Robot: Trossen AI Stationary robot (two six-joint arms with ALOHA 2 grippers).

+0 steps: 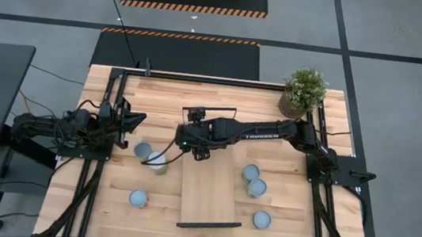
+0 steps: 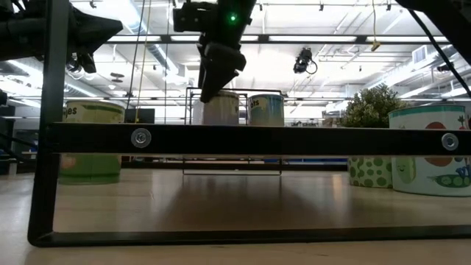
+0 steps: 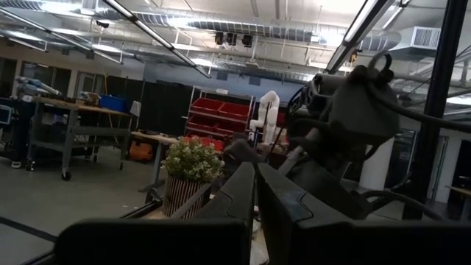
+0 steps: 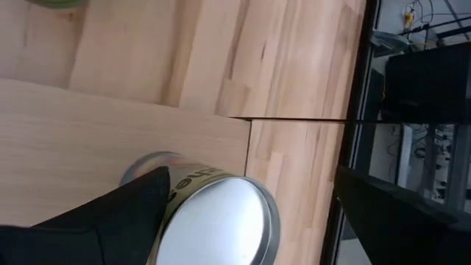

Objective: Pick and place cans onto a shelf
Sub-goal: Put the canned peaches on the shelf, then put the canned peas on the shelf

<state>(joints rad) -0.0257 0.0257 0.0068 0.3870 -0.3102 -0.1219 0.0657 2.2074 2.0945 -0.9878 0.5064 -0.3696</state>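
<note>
The shelf (image 1: 206, 194) lies in the middle of the table. My right gripper (image 1: 192, 146) reaches over its far end, open. In the right wrist view its fingers stand on either side of a can (image 4: 221, 221) that stands upright on the shelf board (image 4: 110, 132) near a corner. The low view shows this can (image 2: 221, 110) and a second can (image 2: 265, 109) side by side at the shelf's far end, under my right gripper (image 2: 213, 73). My left gripper (image 1: 127, 119) is shut and empty at the table's left side, also seen in its wrist view (image 3: 255, 199). My right gripper has one finger (image 4: 125, 213) close against the can's side, and the other finger (image 4: 397, 213) stands well apart from it. I cannot tell whether the near finger touches the can. The can stands upright on the shelf board.
Three cans (image 1: 142, 150) (image 1: 158, 162) (image 1: 138, 198) stand on the table left of the shelf, and three (image 1: 250, 172) (image 1: 256, 187) (image 1: 262, 218) stand right of it. A potted plant (image 1: 303, 91) stands at the far right corner. The shelf's black end frame (image 2: 250, 140) crosses the low view.
</note>
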